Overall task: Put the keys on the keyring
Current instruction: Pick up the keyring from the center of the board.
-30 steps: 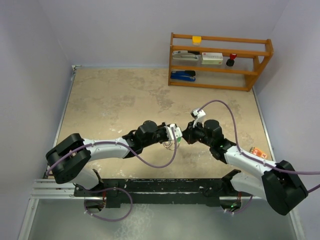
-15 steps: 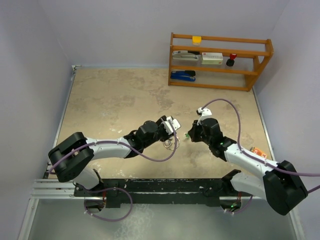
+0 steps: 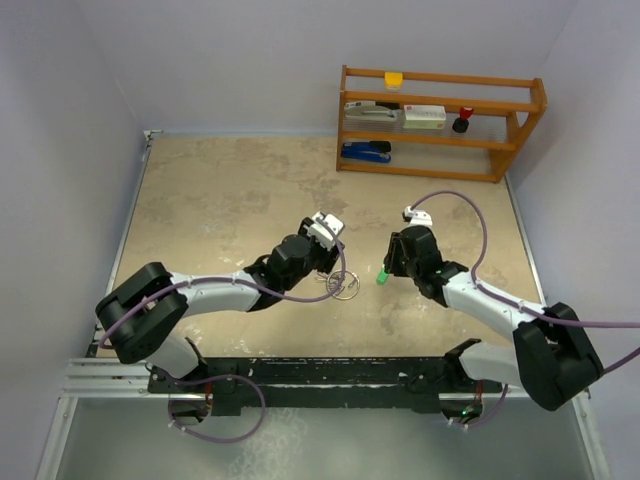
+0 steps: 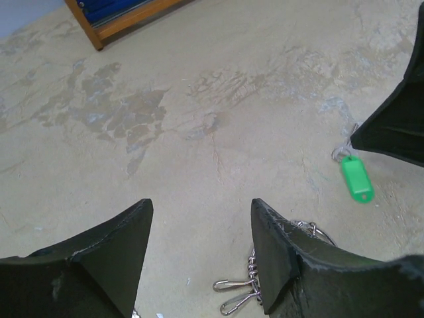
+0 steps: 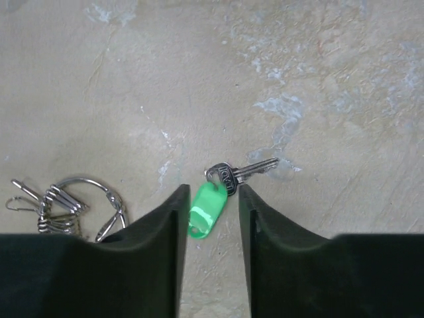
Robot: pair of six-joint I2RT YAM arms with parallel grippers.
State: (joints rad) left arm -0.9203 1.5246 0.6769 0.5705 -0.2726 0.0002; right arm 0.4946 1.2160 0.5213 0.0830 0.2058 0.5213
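Note:
The keyring (image 3: 344, 289), a thin silver ring with several small snap clips bunched on it, lies flat on the table. My left gripper (image 3: 333, 266) hovers just above it, open and holding nothing. In the left wrist view the ring (image 4: 313, 232) and its clips (image 4: 244, 286) show partly under the right finger (image 4: 285, 258). A silver key (image 5: 244, 171) with a green tag (image 5: 206, 210) lies on the table to the right (image 3: 382, 276). My right gripper (image 5: 212, 191) stands open over it, with the tag between its fingers. The keyring (image 5: 85, 196) lies apart from that key.
A wooden shelf (image 3: 440, 120) with a stapler, boxes and small items stands at the back right. A small orange object (image 3: 515, 303) lies by the right arm. The walls stand close on both sides.
Both grippers have opened and drawn apart. The keyring left my left gripper and now lies on the table. The green-tagged key left my right gripper and lies below it.

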